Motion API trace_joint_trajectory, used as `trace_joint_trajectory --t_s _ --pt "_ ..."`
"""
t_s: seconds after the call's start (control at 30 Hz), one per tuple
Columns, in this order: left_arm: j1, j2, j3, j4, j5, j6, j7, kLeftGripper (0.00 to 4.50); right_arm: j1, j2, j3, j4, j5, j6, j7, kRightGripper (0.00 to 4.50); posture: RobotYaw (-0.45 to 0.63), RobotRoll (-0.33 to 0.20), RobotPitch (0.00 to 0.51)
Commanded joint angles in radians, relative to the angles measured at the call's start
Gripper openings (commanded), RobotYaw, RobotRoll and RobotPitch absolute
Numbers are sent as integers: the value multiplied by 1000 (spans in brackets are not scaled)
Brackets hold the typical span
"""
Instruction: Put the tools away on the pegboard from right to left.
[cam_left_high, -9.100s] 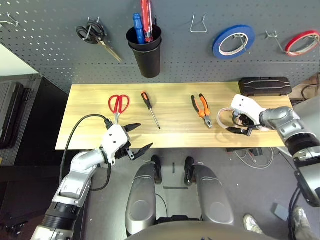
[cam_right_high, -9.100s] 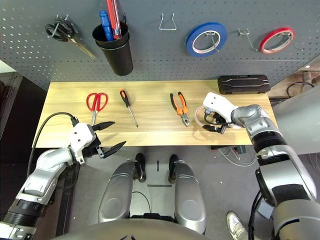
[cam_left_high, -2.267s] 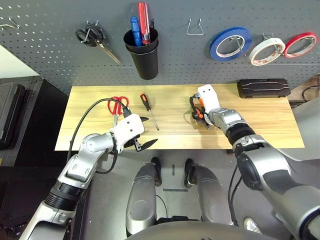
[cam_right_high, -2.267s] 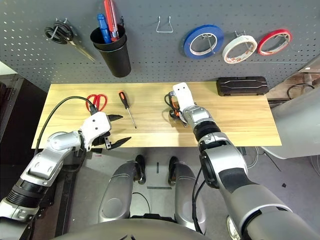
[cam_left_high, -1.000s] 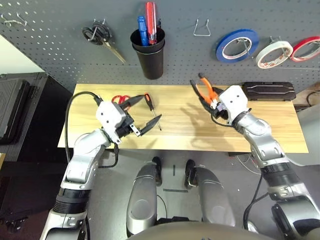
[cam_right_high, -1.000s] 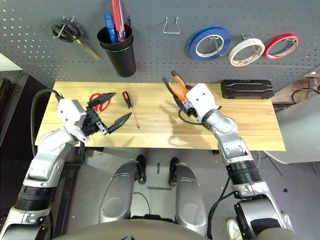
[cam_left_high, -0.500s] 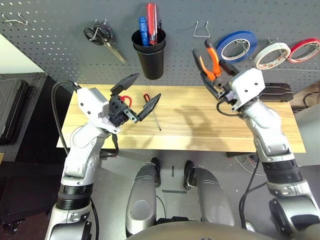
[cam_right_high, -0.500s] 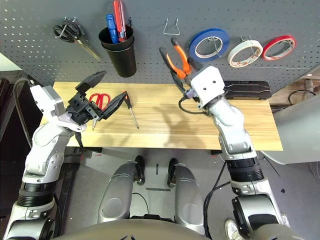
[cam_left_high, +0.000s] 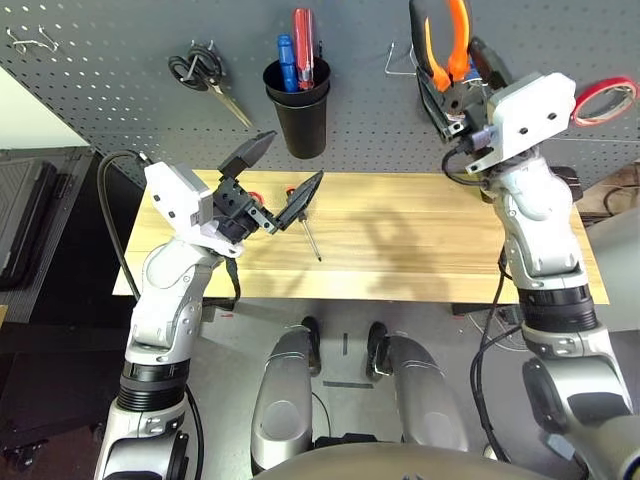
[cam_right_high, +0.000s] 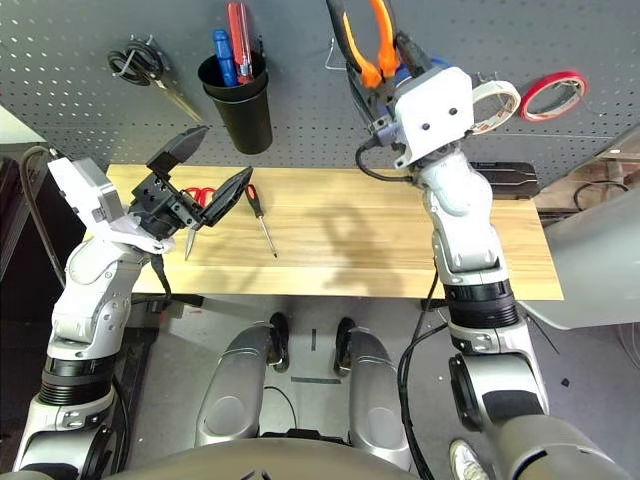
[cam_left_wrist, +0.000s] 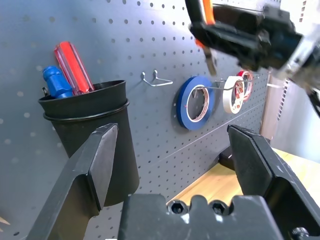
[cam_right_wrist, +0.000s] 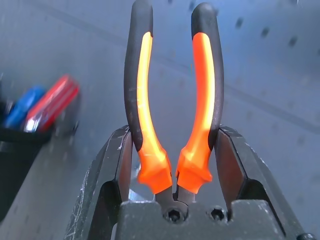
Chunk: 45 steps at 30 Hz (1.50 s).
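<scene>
**A:** What's across the scene, starting at the left?

**B:** The pegboard (cam_left_high: 100, 90) is dark grey and dotted with rows of small holes. Black-handled scissors (cam_left_high: 200, 75) hang from a hook on it, and next to them sits a glossy black cup (cam_left_high: 297, 110) holding a blue-handled tool and a red-handled one. Below, on the pale wooden table (cam_left_high: 400, 240), the left gripper (cam_left_high: 278, 175) hovers with its two pointed black fingers spread wide, holding nothing. The red-handled scissors (cam_right_high: 200, 196) lie on the wood just behind it, partly hidden by the fingers. The small screwdriver (cam_left_high: 303, 218) lies beside them, handle toward the board.

**B:** And to the right?

**A:** The right gripper (cam_left_high: 452, 95) is raised in front of the board and clamps the pliers (cam_left_high: 445, 40) near their pivot, the curved orange-and-black handles pointing up. A bare wire hook (cam_left_high: 398, 58) is just beside them. Past that hang the white tape roll (cam_right_high: 497, 100) and a red one (cam_left_high: 605, 97), the white one partly covered by the white wrist housing. A black case (cam_right_high: 500, 180) lies on the table behind the arm.

**B:** Do the wrist cameras add anything?

**A:** The left wrist view shows a blue tape roll (cam_left_wrist: 195, 102), which the arm hides from the head camera. The right wrist view shows the smooth handles close up between its fingers.
</scene>
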Motion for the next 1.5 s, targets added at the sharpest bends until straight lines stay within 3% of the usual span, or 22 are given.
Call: trace_joint_trajectory --t_s 0.03,0.27,0.87,1.5 --pt "5 4 -4 -23 5 5 4 4500 -52 17 -7 36 -5 -44 -23 2620 182 0 220" --pt "7 11 -9 -25 12 8 0 4500 -176 73 -4 216 -17 -92 -72 2620 195 0 224" --pt "40 38 -11 -65 15 20 5 4500 -354 124 -21 635 4 -313 -114 2620 246 0 241" --pt "46 46 -15 -57 24 23 -2 4500 -316 164 -22 752 16 -318 -136 2620 245 0 253"
